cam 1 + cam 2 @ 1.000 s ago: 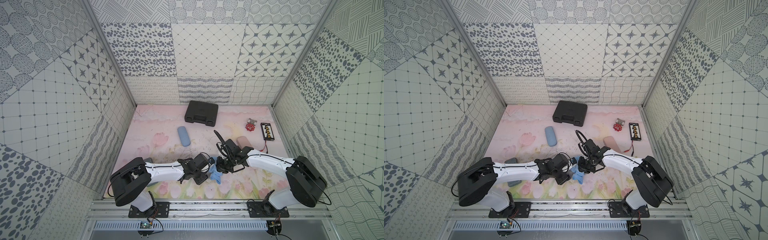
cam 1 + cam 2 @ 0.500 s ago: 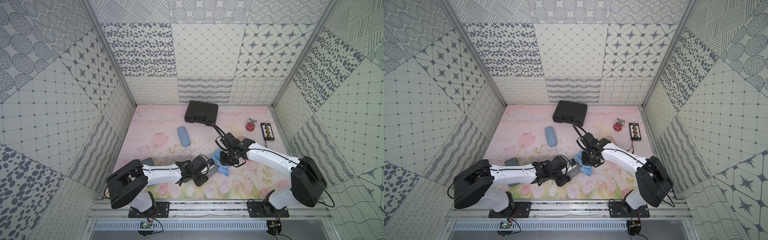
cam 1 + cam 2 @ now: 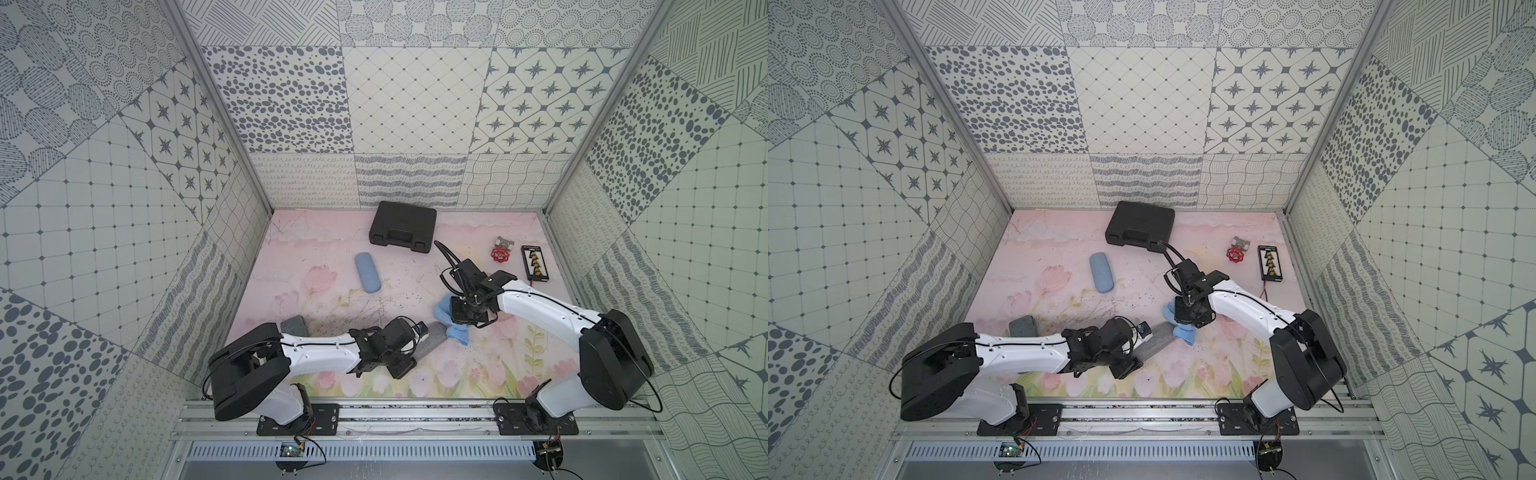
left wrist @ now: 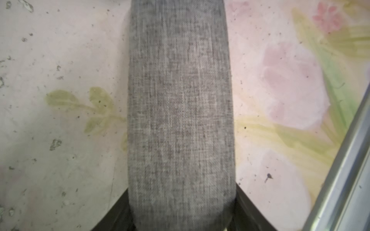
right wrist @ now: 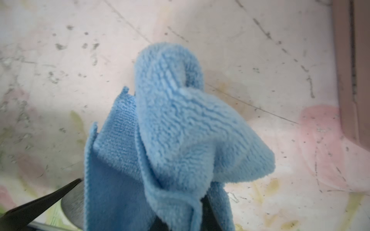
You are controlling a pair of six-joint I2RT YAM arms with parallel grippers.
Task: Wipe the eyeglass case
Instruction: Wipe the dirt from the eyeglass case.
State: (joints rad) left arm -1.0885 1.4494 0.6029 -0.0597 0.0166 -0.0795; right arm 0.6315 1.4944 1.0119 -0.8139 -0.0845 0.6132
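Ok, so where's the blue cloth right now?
In a top view the blue cloth hangs bunched in the right gripper, near the middle of the mat, its lower end beside the tip of the grey eyeglass case.

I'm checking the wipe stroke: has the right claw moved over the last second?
Yes. The right claw, shut on the blue cloth, has moved away from the front rail, toward the red valve.

Grey woven-fabric eyeglass case [image 3: 431, 341], oblong, closed, near front centre; bunched blue cloth [image 3: 456, 333] against its far end.
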